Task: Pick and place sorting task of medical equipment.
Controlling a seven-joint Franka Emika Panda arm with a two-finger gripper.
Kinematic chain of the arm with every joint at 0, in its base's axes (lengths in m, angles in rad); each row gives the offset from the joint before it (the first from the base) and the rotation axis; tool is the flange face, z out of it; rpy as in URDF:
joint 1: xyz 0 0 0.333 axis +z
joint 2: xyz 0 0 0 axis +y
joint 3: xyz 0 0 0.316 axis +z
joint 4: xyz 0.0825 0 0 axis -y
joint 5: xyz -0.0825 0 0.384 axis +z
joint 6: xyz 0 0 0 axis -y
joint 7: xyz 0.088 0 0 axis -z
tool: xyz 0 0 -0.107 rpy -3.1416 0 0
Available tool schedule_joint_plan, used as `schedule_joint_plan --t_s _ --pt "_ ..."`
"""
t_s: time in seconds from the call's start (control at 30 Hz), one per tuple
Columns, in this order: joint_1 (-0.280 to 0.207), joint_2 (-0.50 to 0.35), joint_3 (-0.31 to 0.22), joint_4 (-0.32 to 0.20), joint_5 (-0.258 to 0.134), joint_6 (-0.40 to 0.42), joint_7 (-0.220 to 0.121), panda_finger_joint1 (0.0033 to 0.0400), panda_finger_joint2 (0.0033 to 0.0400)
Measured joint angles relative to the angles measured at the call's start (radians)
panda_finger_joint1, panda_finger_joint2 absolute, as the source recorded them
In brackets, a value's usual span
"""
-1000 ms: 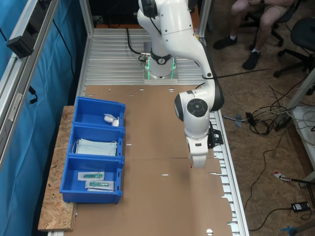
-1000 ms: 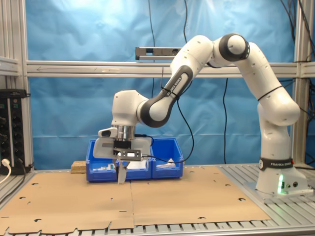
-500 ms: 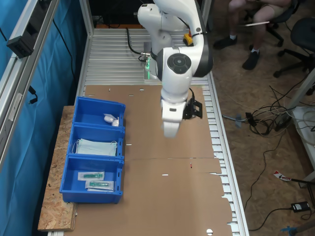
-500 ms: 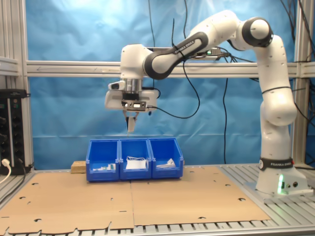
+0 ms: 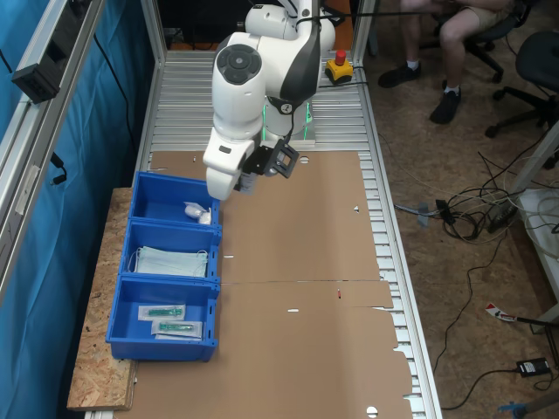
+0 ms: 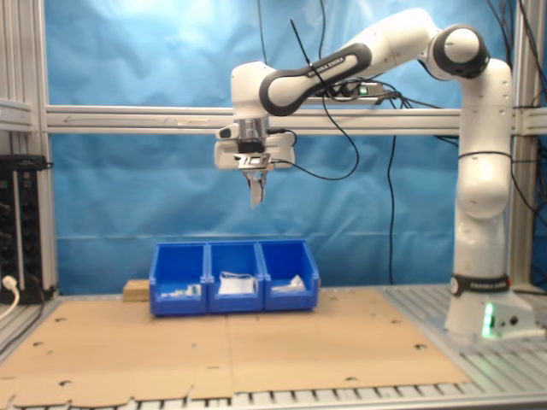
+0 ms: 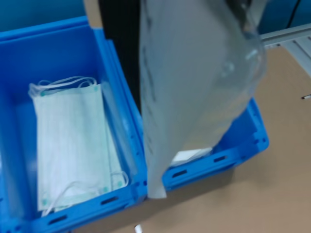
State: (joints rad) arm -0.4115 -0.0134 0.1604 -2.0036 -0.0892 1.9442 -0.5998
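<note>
My gripper point(image 6: 255, 173) hangs high above the row of blue bins point(image 6: 235, 303), shut on a flat white sealed packet point(image 6: 256, 191) that dangles from its fingers. In the first exterior view the packet point(image 5: 247, 182) shows under the wrist, next to the end bin point(image 5: 175, 182) nearest the robot base. That bin holds white packets point(image 5: 197, 211). In the wrist view the held packet point(image 7: 194, 87) hangs in front of the wall between two bins, with the end bin point(image 7: 243, 141) partly behind it.
The middle bin holds pale blue face masks point(image 5: 170, 260) point(image 7: 73, 141); the bin farthest from the base holds clear packets with green items point(image 5: 170, 319). Brown cardboard point(image 5: 297, 288) covers the table. A seated person's legs point(image 5: 458, 35) show at the first exterior view's top right.
The arm has risen from low over the cardboard and swung toward the bins and the robot base, carrying the packet with it.
</note>
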Motion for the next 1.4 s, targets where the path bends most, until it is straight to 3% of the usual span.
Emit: schedule_joint_plan --t_s 0.33,0.63,1.03,1.4 --pt "-0.047 -0.003 -0.075 -0.083 0.000 -0.023 0.000 0.0061 0.0061" --pt "-0.057 -0.002 -0.132 -0.189 0.000 0.082 0.026 0.0061 0.0061" --pt "-0.060 0.004 -0.182 -0.295 0.000 0.274 0.101 0.0061 0.0061" --pt "-0.060 0.039 -0.218 -0.320 0.000 0.409 0.194 0.0061 0.0061"
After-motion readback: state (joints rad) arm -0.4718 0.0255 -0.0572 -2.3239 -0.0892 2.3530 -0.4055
